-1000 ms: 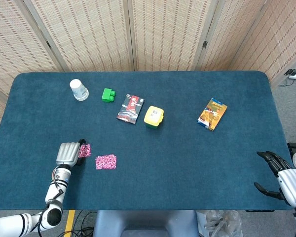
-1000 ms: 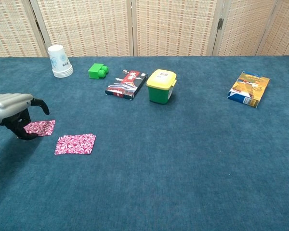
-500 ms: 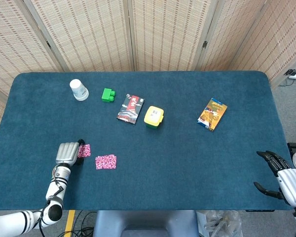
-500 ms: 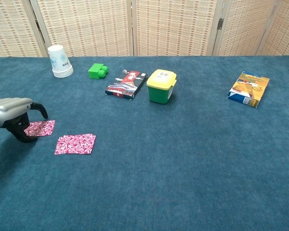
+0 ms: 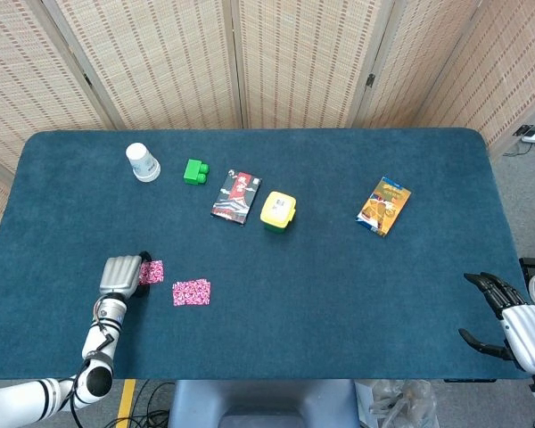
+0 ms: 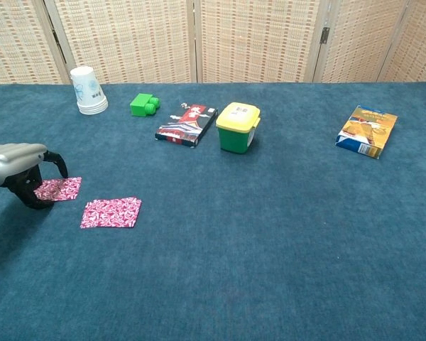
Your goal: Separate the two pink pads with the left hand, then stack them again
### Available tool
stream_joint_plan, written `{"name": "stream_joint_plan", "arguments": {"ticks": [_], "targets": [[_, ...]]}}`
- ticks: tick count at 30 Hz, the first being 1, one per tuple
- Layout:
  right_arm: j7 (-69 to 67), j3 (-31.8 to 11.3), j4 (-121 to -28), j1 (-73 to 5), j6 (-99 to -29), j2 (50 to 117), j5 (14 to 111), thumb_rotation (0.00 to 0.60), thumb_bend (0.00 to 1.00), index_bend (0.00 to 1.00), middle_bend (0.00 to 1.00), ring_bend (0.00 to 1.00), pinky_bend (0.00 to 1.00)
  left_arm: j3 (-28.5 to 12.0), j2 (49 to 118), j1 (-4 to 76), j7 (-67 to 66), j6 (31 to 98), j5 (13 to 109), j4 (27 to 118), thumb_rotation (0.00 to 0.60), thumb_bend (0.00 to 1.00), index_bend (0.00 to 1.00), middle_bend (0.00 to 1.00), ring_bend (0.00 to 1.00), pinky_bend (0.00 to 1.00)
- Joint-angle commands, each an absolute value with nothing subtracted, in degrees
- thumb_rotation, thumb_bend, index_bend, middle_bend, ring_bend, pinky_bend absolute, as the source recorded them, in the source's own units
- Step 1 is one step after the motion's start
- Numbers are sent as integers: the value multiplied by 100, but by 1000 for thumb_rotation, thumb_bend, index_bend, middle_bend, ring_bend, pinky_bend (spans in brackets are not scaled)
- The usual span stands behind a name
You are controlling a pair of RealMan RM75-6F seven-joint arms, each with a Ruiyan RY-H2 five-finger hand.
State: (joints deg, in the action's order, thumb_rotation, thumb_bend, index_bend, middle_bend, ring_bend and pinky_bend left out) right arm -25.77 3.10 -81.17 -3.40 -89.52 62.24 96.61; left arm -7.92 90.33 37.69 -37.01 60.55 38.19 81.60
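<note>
Two pink patterned pads lie flat and apart on the blue table. The left pad (image 5: 153, 271) (image 6: 62, 188) is partly under my left hand (image 5: 120, 275) (image 6: 18, 167), whose curved fingers arch over its left edge with the fingertips (image 6: 37, 201) at the pad's far edge. The pad stays flat on the cloth, and I see no grip on it. The other pad (image 5: 191, 292) (image 6: 111, 212) lies free, a little to the right and nearer the front. My right hand (image 5: 515, 323) hangs past the table's front right corner with its fingers spread and nothing in it; the chest view does not show it.
Along the back stand a white paper cup (image 5: 143, 162) (image 6: 87, 91), a green block (image 5: 195, 171) (image 6: 143, 104), a dark card pack (image 5: 236, 196) (image 6: 187, 124) and a yellow-lidded green tub (image 5: 278, 210) (image 6: 238, 126). An orange snack packet (image 5: 384, 205) (image 6: 368, 131) lies at the right.
My left hand has slid slightly left and sunk lower over the left pad. Neither pad has moved, and the right hand is still.
</note>
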Motion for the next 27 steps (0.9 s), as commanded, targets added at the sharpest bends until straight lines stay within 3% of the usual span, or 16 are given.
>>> {"name": "stream_joint_plan", "arguments": {"ticks": [1, 17, 27], "targets": [[-2581, 310, -8116, -339, -8950, 6226, 9657, 600, 277, 97, 190, 104, 164, -784, 9043, 3772, -3708, 6045, 3808, 8147, 600, 334, 325, 970, 952, 1000], [-2595, 304, -8085, -339, -8925, 6245, 9626, 600, 277, 97, 190, 106, 165, -801, 9074, 3771, -3590, 6034, 3925, 8090, 600, 359, 408, 970, 952, 1000], [-2618, 297, -8052, -356, -8905, 6259, 9626, 600, 277, 97, 190, 106, 165, -862, 8946, 3760, -3562, 6175, 4035, 8372, 600, 360, 403, 970, 952, 1000]]}}
